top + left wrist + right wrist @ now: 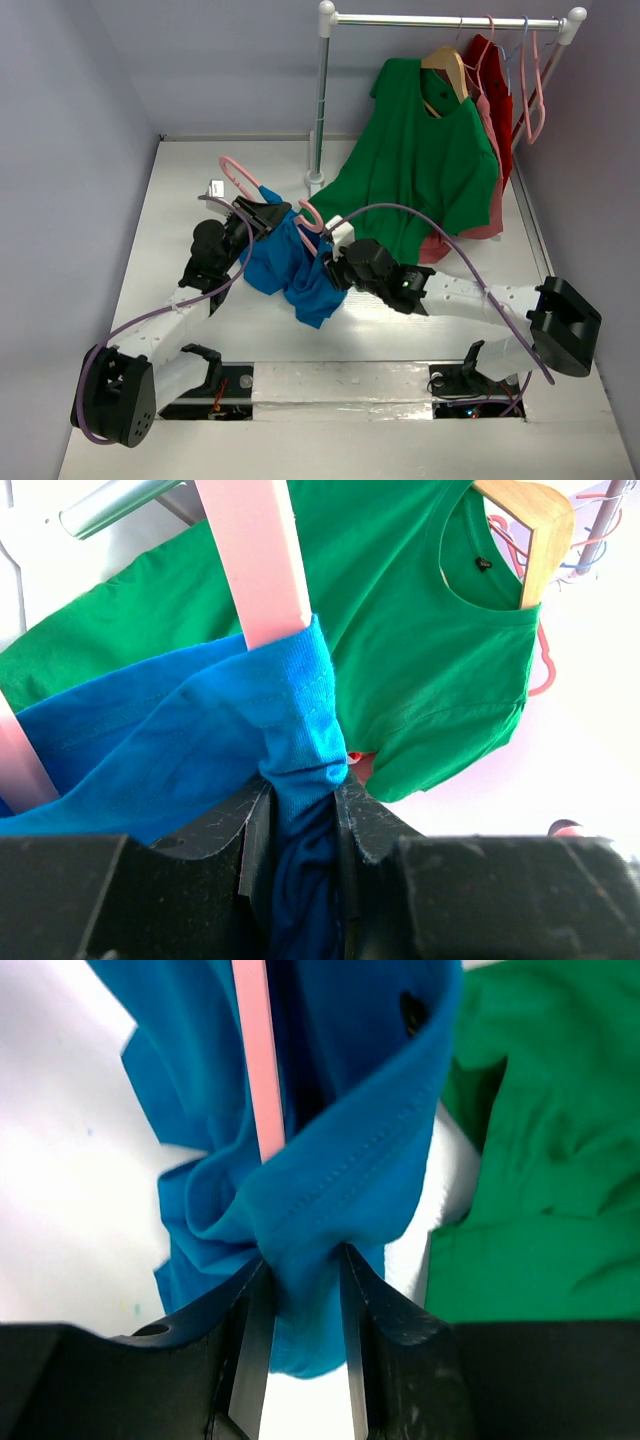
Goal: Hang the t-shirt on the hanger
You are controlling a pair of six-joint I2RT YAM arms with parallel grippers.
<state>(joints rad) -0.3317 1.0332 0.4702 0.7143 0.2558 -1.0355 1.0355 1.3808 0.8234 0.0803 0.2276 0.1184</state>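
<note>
My left claw (300,800) is pressed together on a fold of the blue t-shirt (190,740), and the cloth bunches between my fingers and fans out ahead of them. The pink hanger (255,560) reaches out beyond my fingertips, its bar going under the shirt's hem just ahead of the pinch. My right claw (305,1270) is still part open around a gather of the same shirt, with a thin stretch of the hanger entering the fabric straight ahead of it. From above, the shirt is bunched between my two claws over the tabletop (180,200); the hanger's rounded end sticks out past my left claw. Beyond my right claw a green t-shirt (420,160) hangs from a wooden hanger (447,65)
</note>
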